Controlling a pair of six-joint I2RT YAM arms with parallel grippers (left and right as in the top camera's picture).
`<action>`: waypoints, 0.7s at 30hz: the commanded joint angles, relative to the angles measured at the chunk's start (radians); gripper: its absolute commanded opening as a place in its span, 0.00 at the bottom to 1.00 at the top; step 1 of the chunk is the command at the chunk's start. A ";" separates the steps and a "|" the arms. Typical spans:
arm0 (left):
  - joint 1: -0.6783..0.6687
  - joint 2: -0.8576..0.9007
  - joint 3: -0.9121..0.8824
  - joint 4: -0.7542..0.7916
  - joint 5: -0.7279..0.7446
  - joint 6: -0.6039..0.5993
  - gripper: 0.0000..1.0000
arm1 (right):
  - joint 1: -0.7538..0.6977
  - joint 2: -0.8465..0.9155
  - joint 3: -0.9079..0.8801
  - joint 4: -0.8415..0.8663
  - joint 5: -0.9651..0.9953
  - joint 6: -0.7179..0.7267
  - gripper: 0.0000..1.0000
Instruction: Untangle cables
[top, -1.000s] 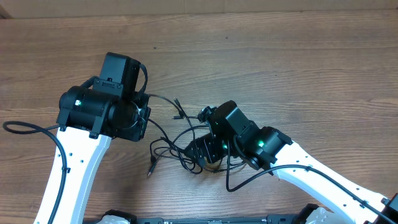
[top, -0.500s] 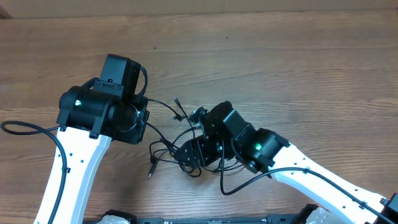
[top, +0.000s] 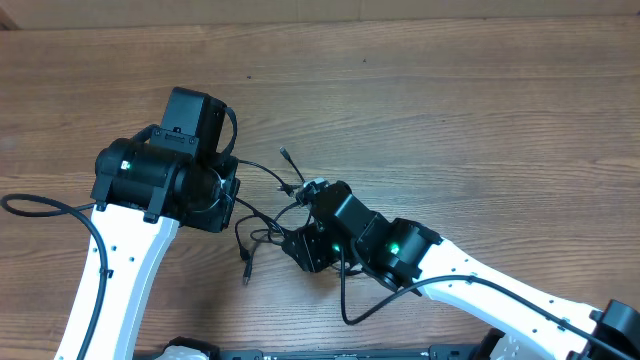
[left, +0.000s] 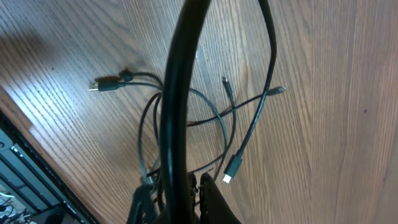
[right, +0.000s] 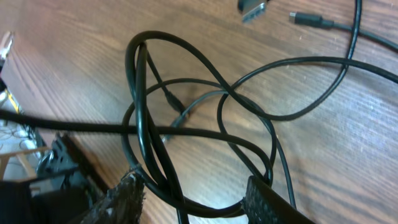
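Overhead and wrist views of the cable tangle. The wooden table (top: 480, 110) fills the field. The left arm (top: 120, 260) rises from 7 o'clock and the right arm (top: 500, 290) enters from 4 o'clock, and we see the wrists apart, the left one left of the centre and the right one just below it. The left gripper (left: 186, 196) has its fingers pressed together at the lower edge of its wrist view. A strand, blurred by nearness, runs down between them, so we read it as pinched. The right gripper (right: 199, 205) stands with its fingers (right: 130, 199) spread, one on either side of several loops, the pads not yet bearing on them. The cables (top: 262, 235) lie as one knot of crossing black loops on the wood between the two wrists, at about 7 o'clock from the table's centre. From the knot a silver plug (left: 96, 85) points to 9 o'clock in the left wrist view, and a pale-tipped plug (left: 229, 174) lies at 5 o'clock.
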 joint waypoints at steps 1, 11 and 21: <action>0.010 0.004 0.013 -0.011 -0.006 0.005 0.04 | 0.003 0.009 0.002 0.040 0.017 0.033 0.51; 0.010 0.004 0.013 -0.013 -0.022 0.049 0.04 | -0.011 -0.018 0.009 0.101 -0.143 0.035 0.69; 0.010 0.004 0.013 -0.008 -0.003 0.058 0.04 | -0.006 0.051 0.009 0.074 0.069 0.042 0.52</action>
